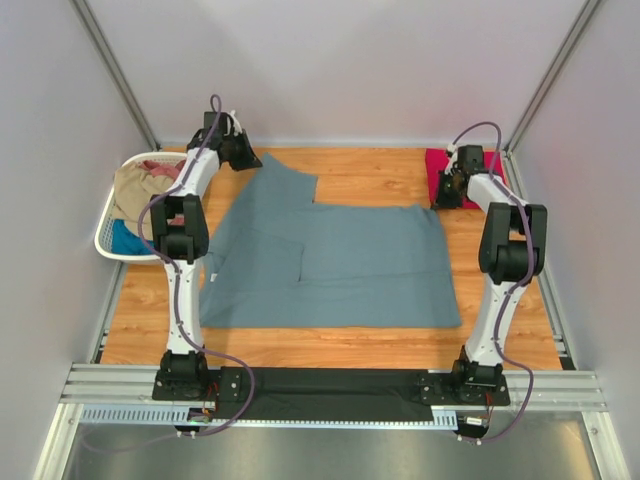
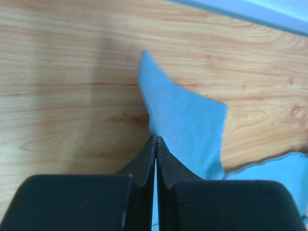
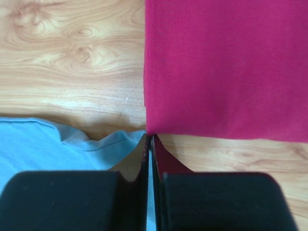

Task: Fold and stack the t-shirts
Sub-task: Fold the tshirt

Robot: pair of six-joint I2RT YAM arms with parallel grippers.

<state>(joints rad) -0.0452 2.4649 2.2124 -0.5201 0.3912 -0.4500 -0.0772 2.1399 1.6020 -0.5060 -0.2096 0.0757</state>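
Slate grey-blue t-shirt (image 1: 340, 265) lies spread across mid-frame on the table (image 1: 380, 165).
Mostly smooth, one sleeve jutting to upper left; left gripper (image 2: 155, 139) and right gripper (image 3: 149, 137) each clamp its upper edge, the right just beside a folded crimson-pink t-shirt (image 3: 226, 67).

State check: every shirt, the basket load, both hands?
Grey-blue shirt: spread out flat, not folded up
Crimson shirt: folded, far right corner
Basket shirts: crumpled heap, unfolded
Left hand: shut, at grey-blue shirt's far corner
Right hand: shut, at crimson shirt's corner
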